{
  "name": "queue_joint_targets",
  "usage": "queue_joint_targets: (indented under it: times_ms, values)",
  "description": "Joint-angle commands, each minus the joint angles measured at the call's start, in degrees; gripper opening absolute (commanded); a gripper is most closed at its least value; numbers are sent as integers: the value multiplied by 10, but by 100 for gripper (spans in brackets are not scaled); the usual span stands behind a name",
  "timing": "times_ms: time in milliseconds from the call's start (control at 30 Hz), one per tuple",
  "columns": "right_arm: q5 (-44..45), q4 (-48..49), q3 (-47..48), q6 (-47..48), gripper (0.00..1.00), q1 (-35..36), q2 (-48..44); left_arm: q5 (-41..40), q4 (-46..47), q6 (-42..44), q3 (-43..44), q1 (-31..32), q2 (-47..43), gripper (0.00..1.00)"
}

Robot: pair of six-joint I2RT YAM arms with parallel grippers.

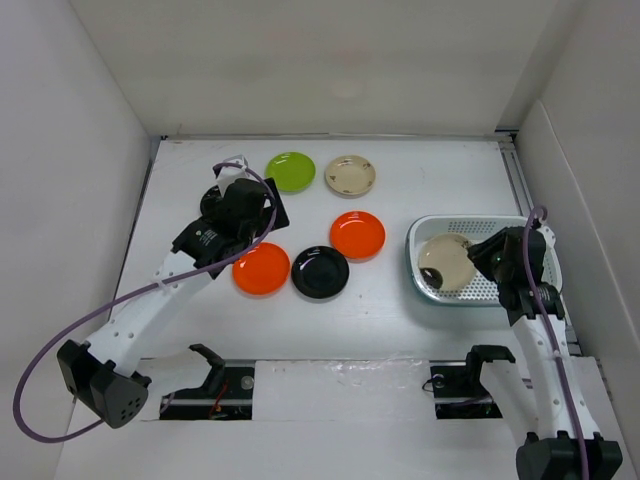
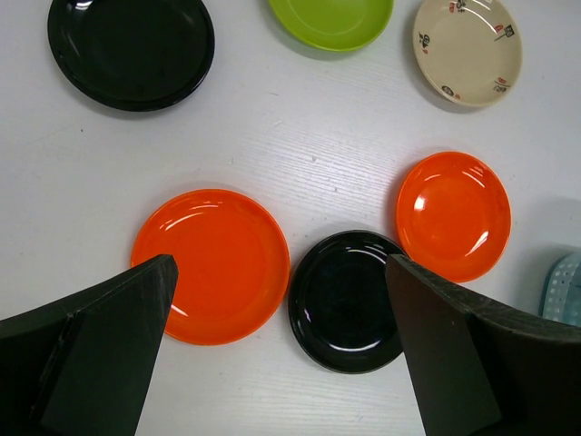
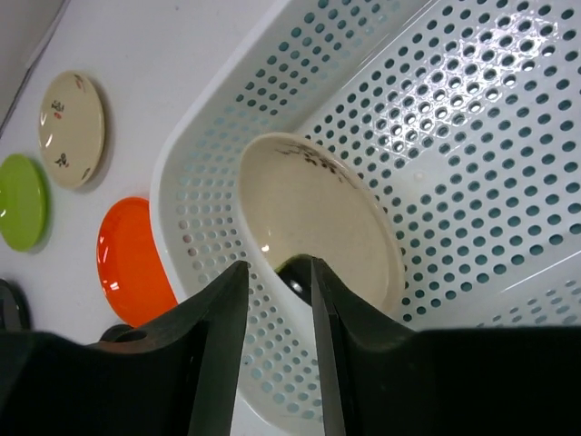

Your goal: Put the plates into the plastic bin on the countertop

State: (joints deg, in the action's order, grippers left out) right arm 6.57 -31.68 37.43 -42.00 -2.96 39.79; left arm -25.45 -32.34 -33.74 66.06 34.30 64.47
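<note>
The plastic bin (image 1: 530, 226) stands at the right and holds a cream plate with a dark patch (image 1: 447, 262). My right gripper (image 1: 484, 262) hovers over that plate's right edge. In the right wrist view its jaws (image 3: 280, 272) stand a little apart with nothing between them, above the plate (image 3: 318, 218) and the bin wall (image 3: 209, 173). My left gripper (image 1: 236, 205) is wide open and empty above the countertop (image 1: 400, 320). Below it (image 2: 280, 304) lie an orange plate (image 2: 211, 265), a black plate (image 2: 349, 300), a second orange plate (image 2: 454, 213), a lime plate (image 2: 331, 18), a cream plate (image 2: 467, 50) and another black plate (image 2: 132, 50).
White walls bound the countertop on the left, back and right. The arm bases and their mounts sit along the near edge (image 1: 320, 385). A purple cable (image 1: 40, 370) loops off the left arm.
</note>
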Motion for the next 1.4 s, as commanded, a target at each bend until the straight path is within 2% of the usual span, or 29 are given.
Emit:
queue_joint_targets:
  times_ms: [0, 33, 100, 133, 200, 233, 267, 333, 467, 533, 700, 967, 1033, 1200, 1367]
  values:
    - [-9, 10, -3, -9, 39, -2, -2, 0, 7, -6, 17, 0, 5, 100]
    - [-15, 10, -8, -9, 41, -2, -8, 0, 7, -12, 17, 0, 5, 100]
    - [-28, 15, -8, -9, 58, -2, -14, 0, 7, -20, 22, 0, 5, 100]
    - [-36, 15, 0, -9, 70, -2, -14, 12, 7, -32, 22, 0, 18, 100]
    - [-66, 21, 14, -9, 76, -2, -19, 30, 18, -47, 35, 0, 36, 100]
    - [-77, 27, 19, -9, 95, -2, -26, 57, 44, -52, 35, 0, 59, 100]
    - [-108, 34, 26, -9, 100, -2, -34, 69, 61, -52, 41, 0, 74, 100]
    - [-125, 39, 52, 4, 100, -2, -40, 80, 87, -63, 59, 0, 113, 100]
    - [-153, 33, 98, 41, 100, 22, -40, 95, 150, -56, 137, 0, 268, 100]
    - [-166, 33, 120, 59, 100, 33, -40, 102, 159, -56, 194, -13, 324, 100]
    - [-177, 12, 149, 101, 100, 54, -34, 158, 183, -50, 274, -30, 470, 100]
    - [-304, 121, 120, 96, 99, 60, 18, 199, 212, -56, 353, -42, 581, 100]
    - [-309, 139, 114, 90, 99, 73, 18, 205, 212, -72, 371, -49, 601, 100]
    - [-288, 145, 108, 90, 99, 86, 7, 247, 240, -91, 396, -71, 646, 87]
    - [-283, 145, 113, 85, 98, 91, 7, 253, 200, -103, 477, -71, 697, 76]
